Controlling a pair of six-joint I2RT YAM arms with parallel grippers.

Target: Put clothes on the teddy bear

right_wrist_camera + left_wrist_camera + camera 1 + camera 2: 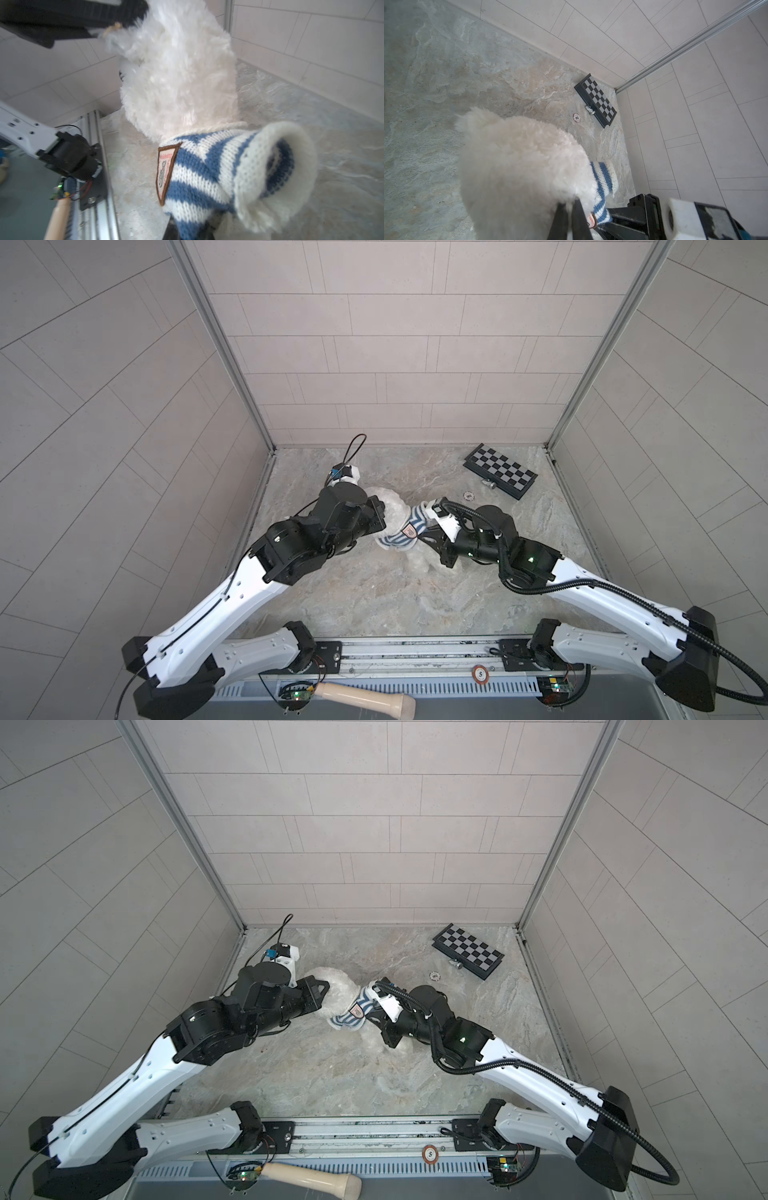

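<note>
Left wrist view: left gripper point(569, 202) jaws pinch head fur on the teddy bear point(519, 166); right gripper point(189, 230) jaws (arm stretched inward) pinch the striped shirt point(197, 182). Bear sits well apart from the chessboard point(598, 101).

I count one teddy bear point(519, 166), fluffy and white, low in the middle of the left wrist view. There is one blue-and-white striped shirt point(197, 176), and it carries one brown-edged badge point(166, 170).

Two robot arms show in both top views: the left arm point(216, 605) at lower left and the right arm point(602, 597) at lower right.

One folded chessboard point(500, 470) sits right of centre, with one silver chess piece point(489, 485) just beside it.

There are two poker chips: a first poker chip point(468, 496) left of that piece, and a second poker chip point(480, 674) at bottom centre.

One wooden handle point(365, 697) lies along the bottom edge.

Two small circuit boards glow green there: the left circuit board point(297, 695) and the right circuit board point(557, 684).
</note>
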